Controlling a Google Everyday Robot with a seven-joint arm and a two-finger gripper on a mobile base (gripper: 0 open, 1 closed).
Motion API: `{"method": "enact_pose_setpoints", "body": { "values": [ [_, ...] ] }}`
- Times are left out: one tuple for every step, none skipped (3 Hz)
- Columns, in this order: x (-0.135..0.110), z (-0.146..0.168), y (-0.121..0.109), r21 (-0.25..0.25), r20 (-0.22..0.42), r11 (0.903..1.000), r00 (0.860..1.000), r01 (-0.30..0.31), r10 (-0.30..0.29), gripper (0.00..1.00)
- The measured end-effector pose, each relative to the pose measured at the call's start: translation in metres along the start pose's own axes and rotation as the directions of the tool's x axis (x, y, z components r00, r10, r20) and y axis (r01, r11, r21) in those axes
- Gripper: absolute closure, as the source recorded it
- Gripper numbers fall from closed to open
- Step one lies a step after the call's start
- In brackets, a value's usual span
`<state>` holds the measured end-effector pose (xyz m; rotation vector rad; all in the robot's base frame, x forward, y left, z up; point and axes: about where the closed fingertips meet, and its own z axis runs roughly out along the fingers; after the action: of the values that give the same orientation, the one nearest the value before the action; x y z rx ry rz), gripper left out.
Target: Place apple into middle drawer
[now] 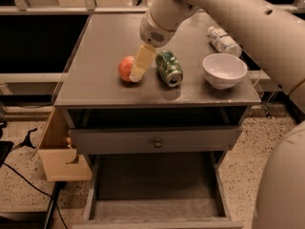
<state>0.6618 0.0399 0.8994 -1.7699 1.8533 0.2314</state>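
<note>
On the grey desk (95,46), just left of the green can (169,68) as we view it, sits the apple (125,67), orange-red, resting on the top & not lifted. The can lies on its side, open end twd us. The white arm drops in from above the can, and its pincer (137,69) hangs btwn can and apple, w/ its tan tip overlapping the apple's can-side edge. The pincer is wide open, not gripping; we can't tell if it touches the fruit.

Right of the can, apart from it: a white bowl (224,70). Behind the bowl, further back than the can, lies a clear bottle (222,40).

Below the can: a grey drawer front (200,140) w/ a small round knob, shut. Lower again, the middle drawer (155,187) is pulled out twd us, grey floor & side walls showing.

Low and well left of the can, a pale tan cardboard box (61,163) sits against the desk's side. Speckled pale floor (240,175) all round; a black cable (28,180) runs across it further left than the box.
</note>
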Motion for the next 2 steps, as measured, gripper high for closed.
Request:
{"method": "enact_pose_setpoints", "body": {
  "values": [
    [-0.0078,0.0177,0.0051,-0.03,-0.002,0.9995,1.0,0.007,-0.007,0.0],
    [-0.0089,0.0212,0.007,-0.037,-0.004,0.9993,1.0,0.009,-0.009,0.0]
  ]
}}
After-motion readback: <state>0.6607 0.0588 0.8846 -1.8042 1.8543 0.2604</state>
